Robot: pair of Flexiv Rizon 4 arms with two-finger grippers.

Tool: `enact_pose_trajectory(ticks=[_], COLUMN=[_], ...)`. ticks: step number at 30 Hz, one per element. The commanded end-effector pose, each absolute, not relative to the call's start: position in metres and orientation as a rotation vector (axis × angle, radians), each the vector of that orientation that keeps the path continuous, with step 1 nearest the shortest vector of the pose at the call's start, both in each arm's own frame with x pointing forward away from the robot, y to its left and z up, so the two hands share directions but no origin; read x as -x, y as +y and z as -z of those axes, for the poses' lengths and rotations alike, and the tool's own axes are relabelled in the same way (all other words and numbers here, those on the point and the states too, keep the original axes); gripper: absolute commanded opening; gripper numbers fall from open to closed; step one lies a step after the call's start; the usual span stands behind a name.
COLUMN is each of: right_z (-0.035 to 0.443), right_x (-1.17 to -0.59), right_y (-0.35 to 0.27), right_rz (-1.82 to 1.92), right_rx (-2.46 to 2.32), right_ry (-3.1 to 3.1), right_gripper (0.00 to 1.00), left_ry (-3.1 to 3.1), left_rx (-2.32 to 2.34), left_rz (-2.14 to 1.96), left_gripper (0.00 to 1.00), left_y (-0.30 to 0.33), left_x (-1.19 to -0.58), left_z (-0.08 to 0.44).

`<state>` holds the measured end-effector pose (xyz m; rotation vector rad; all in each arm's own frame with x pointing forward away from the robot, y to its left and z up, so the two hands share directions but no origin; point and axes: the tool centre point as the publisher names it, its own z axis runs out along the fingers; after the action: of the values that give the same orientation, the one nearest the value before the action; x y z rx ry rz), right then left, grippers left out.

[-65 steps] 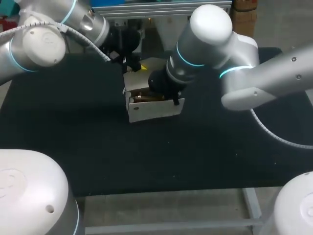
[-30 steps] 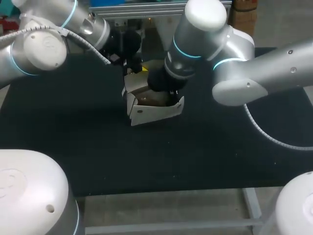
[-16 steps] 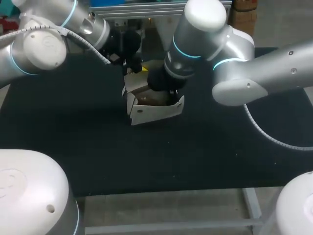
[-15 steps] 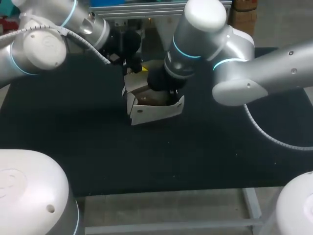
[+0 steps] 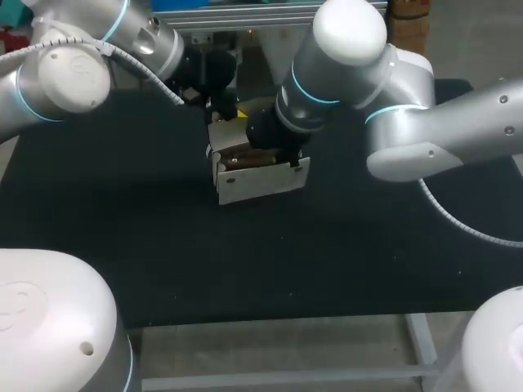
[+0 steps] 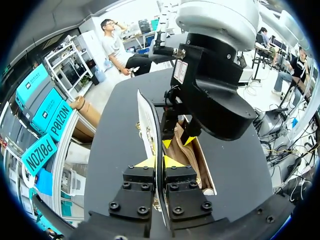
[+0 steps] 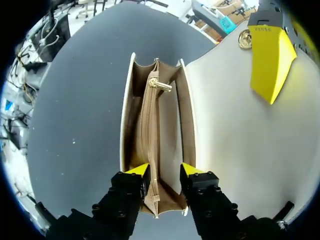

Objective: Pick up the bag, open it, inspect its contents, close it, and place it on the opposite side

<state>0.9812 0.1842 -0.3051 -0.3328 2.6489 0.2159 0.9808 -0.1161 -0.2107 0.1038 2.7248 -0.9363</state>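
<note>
Head view, upper left of the frame: the left arm [image 5: 73, 73] enters from that corner and ends at the far rim of the bag [image 5: 257, 181]. The left gripper [image 6: 158, 161] is closed to a narrow gap and pinches the thin edge of the raised white flap [image 6: 146, 122] between its two yellow tips, one on each face. In the right wrist view one of these yellow fingers [image 7: 270, 60] lies against the flap's inner face, just beside a gold clasp [image 7: 245, 39]. Upper centre of the head view: the bag is white, stands upright on the black worktop [image 5: 122, 229], and its mouth is open upward with a tan lining showing. Inside, a zipped middle pocket [image 7: 150, 125] runs the length of the bag, with its gold zip pull [image 7: 160, 85] at the end away from the right gripper. Right of the frame: the right arm [image 5: 425, 135] comes in from the right edge and bends down over the bag's mouth. The right gripper [image 7: 162, 172] is lowered into the bag with its fingers set moderately apart, straddling the near end of the zipped pocket; one finger sits against the pocket, the other stands off it near the flap-side wall, so nothing is gripped.
</note>
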Motion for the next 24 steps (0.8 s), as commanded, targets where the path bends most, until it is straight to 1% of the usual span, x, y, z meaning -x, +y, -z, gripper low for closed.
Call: enact_pose_trajectory(ticks=[1,13,24], right_z=[0.292,0.241,0.214], right_x=[-0.968,-0.944,-0.914], right_y=[0.18,0.172,0.164], right_rz=[-0.212,-0.206,-0.197], right_rx=[0.322,0.271,0.26], right_ry=[2.591,2.421,2.341], right_gripper=[0.0,0.0,0.0], left_ry=[2.726,2.727,2.838], left_rx=[-0.107,-0.116,-0.07], left_rz=[0.926,0.905,0.989], left_gripper=[0.0,0.0,0.0], left_y=[-0.119,-0.122,-0.122], left_x=[-0.978,-0.968,-0.963], left_z=[0.209,0.204,0.201])
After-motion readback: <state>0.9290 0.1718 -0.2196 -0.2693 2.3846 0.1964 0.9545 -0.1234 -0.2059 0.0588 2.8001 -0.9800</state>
